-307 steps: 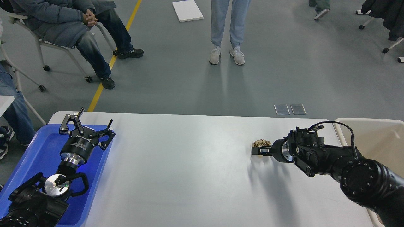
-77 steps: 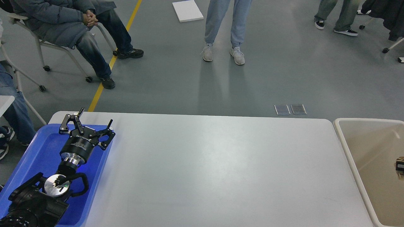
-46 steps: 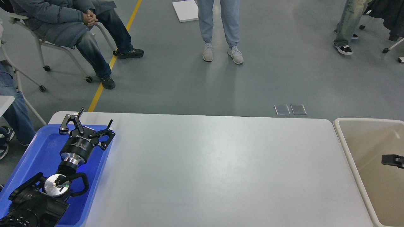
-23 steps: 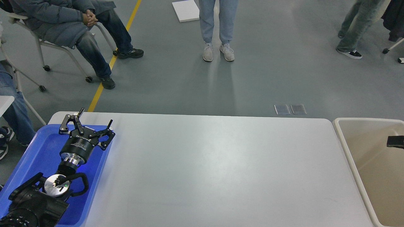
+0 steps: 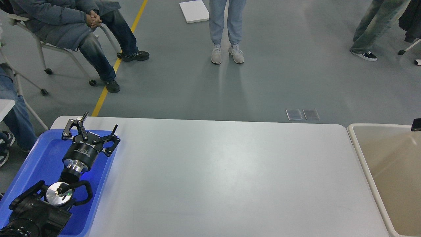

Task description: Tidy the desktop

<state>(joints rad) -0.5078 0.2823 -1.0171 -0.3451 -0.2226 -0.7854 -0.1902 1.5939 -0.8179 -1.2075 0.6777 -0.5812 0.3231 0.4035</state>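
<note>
The desktop point(image 5: 223, 177) is a wide light grey-white tabletop with rounded corners, and nothing lies on its visible surface. My left gripper point(image 5: 100, 121) is open and empty; it hovers over the far end of the blue tray point(image 5: 36, 158) at the desktop's left end. Of my right gripper, only a small black tip point(image 5: 417, 124) shows at the right edge of the view, above the far rim of the beige bin point(image 5: 358, 148). Its fingers cannot be told apart.
The beige bin stands against the desktop's right end, and the part of its inside in view shows nothing. A person sits on a chair point(image 5: 42, 49) at the far left. Another person point(image 5: 227, 29) stands beyond the far edge, and a third walks at the far right.
My right gripper's tip has risen along the right edge, from over the bin's inside to its far rim, almost out of view. The left arm has not moved. The person at far right has walked on.
</note>
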